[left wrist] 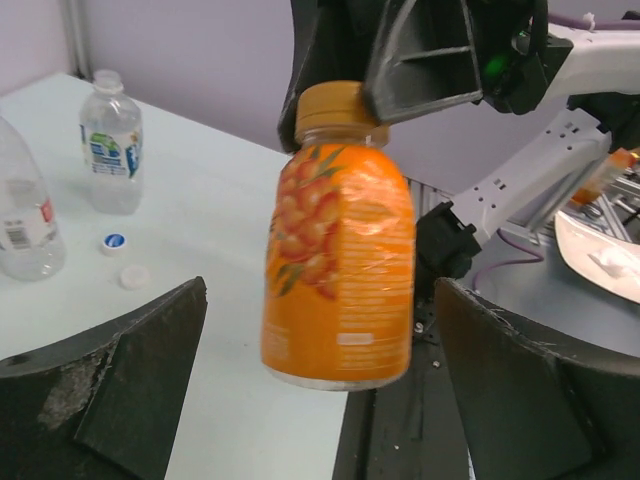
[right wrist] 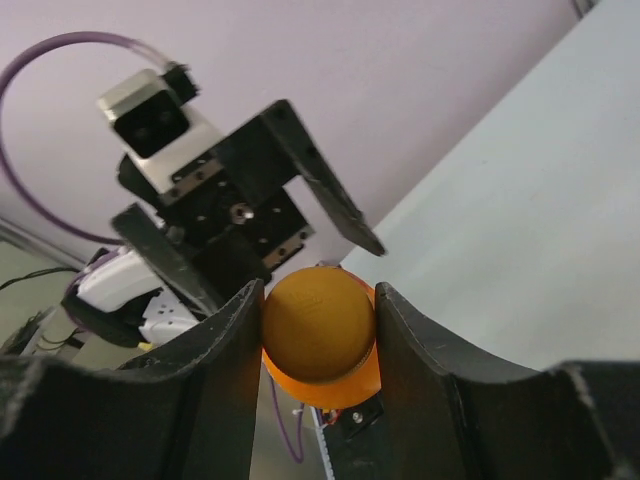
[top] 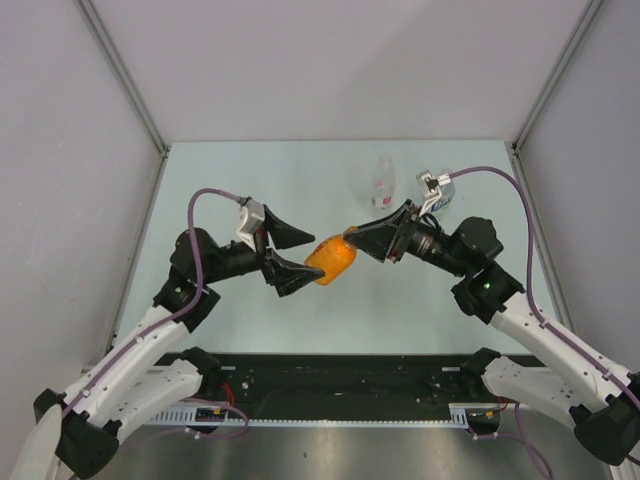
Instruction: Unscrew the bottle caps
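Above the pale table [top: 300, 180] my right gripper [right wrist: 318, 302] pinches the cap [right wrist: 318, 335] of the orange bottle [left wrist: 340, 260], which hangs inside my left gripper [left wrist: 320, 295], spread wide, touching nothing

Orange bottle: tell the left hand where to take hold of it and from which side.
Grip the orange bottle on its wide labelled body, not the cap, which the right hand pinches. Come from the base end: the bottle is held in the air with its base toward the open left hand, whose fingers flank the body; closing there should brace it.
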Motion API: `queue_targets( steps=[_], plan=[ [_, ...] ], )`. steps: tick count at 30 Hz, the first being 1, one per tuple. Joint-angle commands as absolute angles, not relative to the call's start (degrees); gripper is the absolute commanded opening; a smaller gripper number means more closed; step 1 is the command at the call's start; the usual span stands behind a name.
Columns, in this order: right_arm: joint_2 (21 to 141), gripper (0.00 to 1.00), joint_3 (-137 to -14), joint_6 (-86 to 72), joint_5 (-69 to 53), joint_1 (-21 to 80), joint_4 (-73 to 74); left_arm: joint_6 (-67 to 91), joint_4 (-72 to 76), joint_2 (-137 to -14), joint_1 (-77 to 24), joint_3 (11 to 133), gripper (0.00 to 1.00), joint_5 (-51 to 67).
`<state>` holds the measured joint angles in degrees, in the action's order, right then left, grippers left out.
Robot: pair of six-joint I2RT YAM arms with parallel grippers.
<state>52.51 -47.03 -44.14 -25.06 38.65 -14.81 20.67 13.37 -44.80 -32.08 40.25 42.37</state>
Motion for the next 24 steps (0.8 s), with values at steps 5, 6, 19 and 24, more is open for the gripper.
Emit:
queue_targets(
  steps=[5,6,19,24],
  plan=[
    [52.7,0.00,-46.9,-45.2,-28.0,41.8,-21.1,24.3,22.0,-45.8,-33.6,40.0,1.00,46.9],
    [53.3,0.00,-46.9,-45.0,-27.7,42.3,-21.9,24.1,21.6,-45.8,-33.7,40.0,1.00,46.2],
    [56.9,0.00,-49.5,-41.1,-23.6,47.1,-23.6,21.8,16.8,-46.8,-36.7,39.6,1.00,49.0],
    [56.3,0.00,-49.7,-40.6,-22.6,47.5,-24.8,21.6,16.6,-46.4,-36.9,38.7,1.00,48.7]
  ],
)
